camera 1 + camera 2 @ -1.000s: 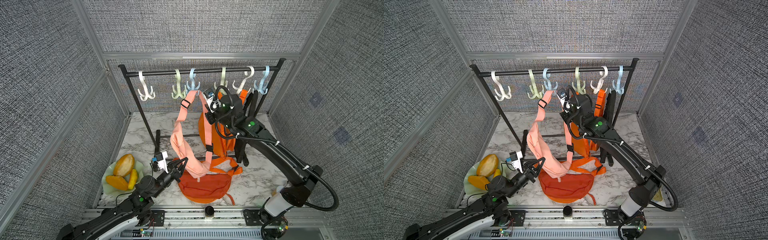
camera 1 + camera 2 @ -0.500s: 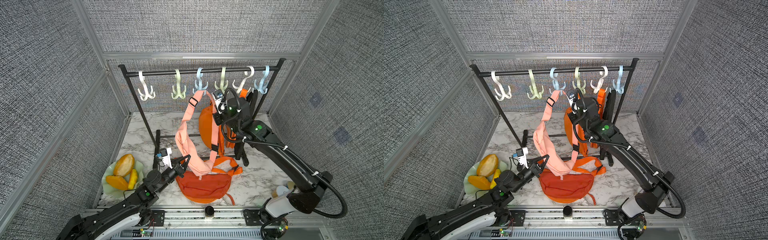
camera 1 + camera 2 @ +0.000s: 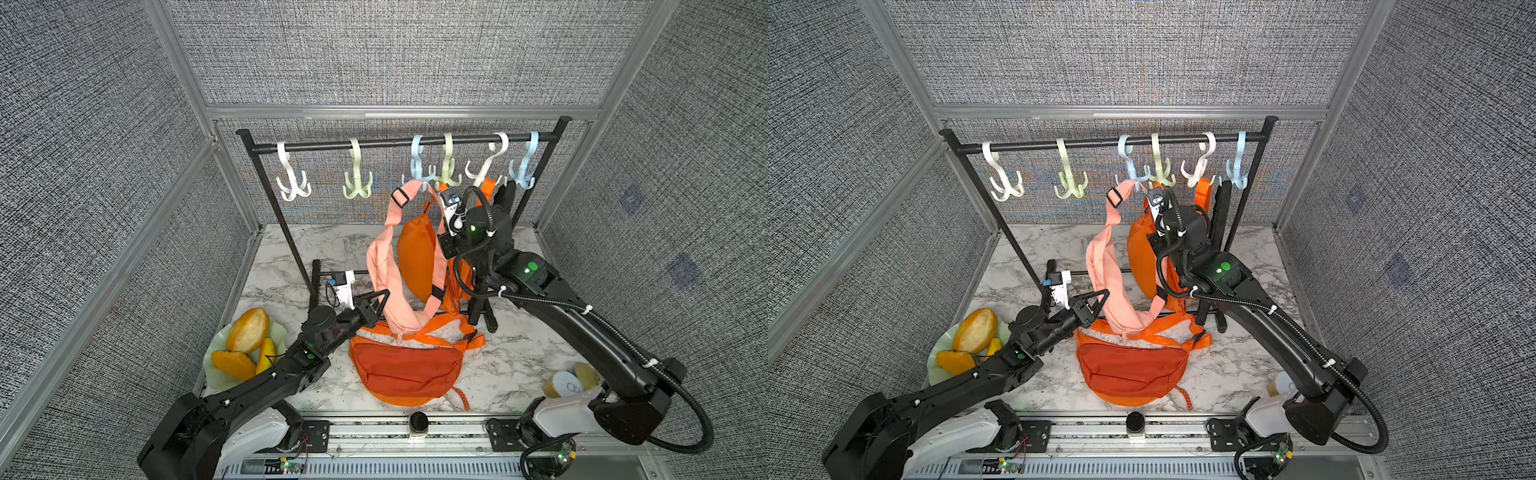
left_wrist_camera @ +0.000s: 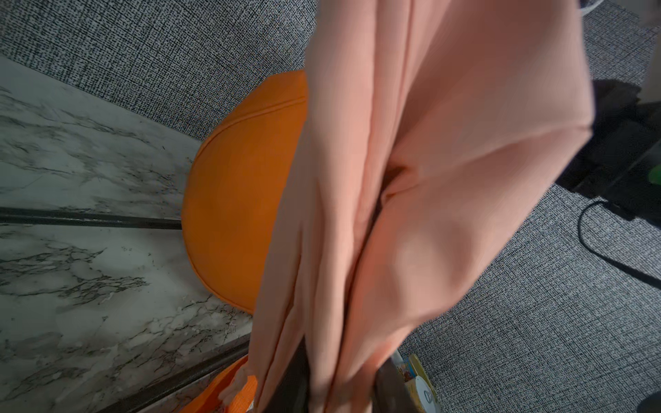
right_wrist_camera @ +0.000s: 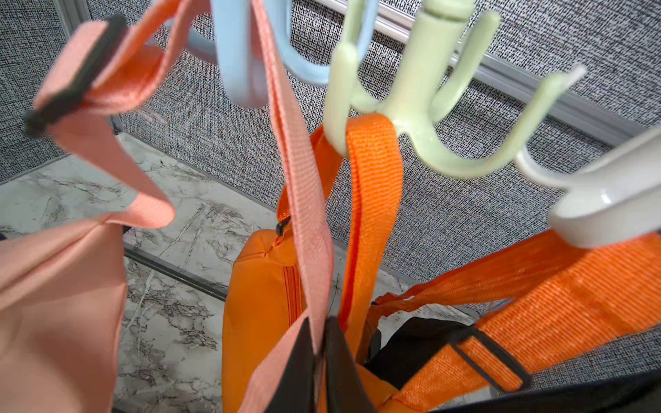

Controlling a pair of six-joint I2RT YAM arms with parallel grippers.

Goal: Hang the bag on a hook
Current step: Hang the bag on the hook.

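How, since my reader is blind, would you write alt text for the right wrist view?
The right gripper pinches a pink strap looped over a blue hook. Beside it, an orange bag hangs from a green hook.

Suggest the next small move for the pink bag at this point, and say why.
Probably open the right gripper and let go. The pink strap it pinches already appears draped over a prong of the light blue hook, and the left gripper has its jaws apart around the pink bag, so the hook seems to carry the weight.
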